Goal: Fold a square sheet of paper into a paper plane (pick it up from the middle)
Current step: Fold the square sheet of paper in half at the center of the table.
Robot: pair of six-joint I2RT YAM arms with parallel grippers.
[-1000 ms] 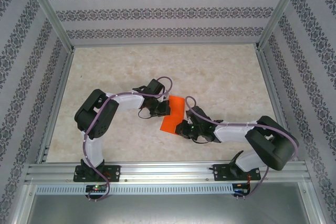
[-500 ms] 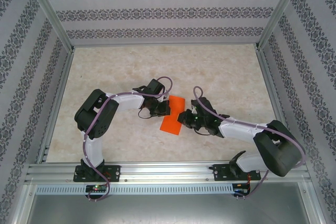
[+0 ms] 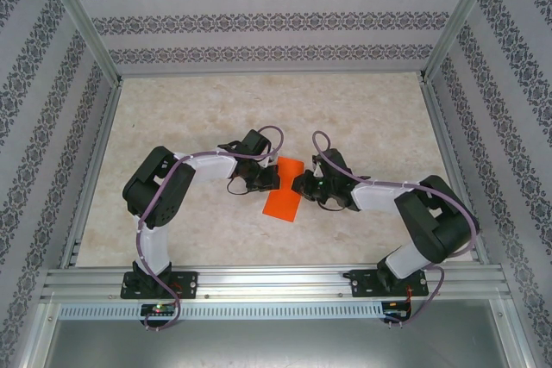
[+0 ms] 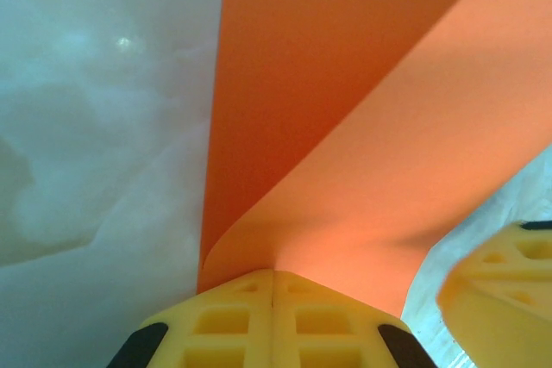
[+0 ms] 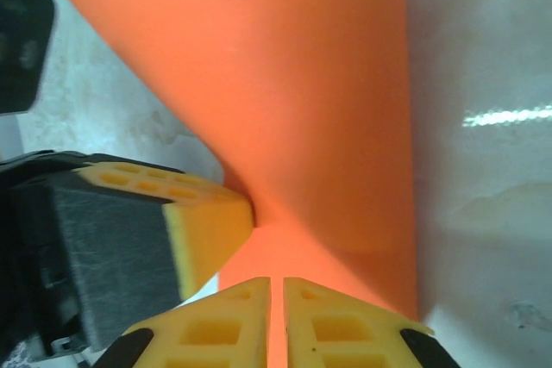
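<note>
Two grippers meet at the orange sheet of paper [image 3: 283,202], which sits near the middle of the table [image 3: 362,118]. The sheet is doubled over, with one layer curving up off the other. The left gripper [image 3: 276,177] is at the sheet's left edge. In the left wrist view its jaws are pressed together with no gap, pinching the curled fold of the sheet. The right gripper [image 3: 298,185] is at the right edge, facing the left gripper and just beside it. In the right wrist view its jaws stand only a thin slit apart, not gripping the sheet.
</note>
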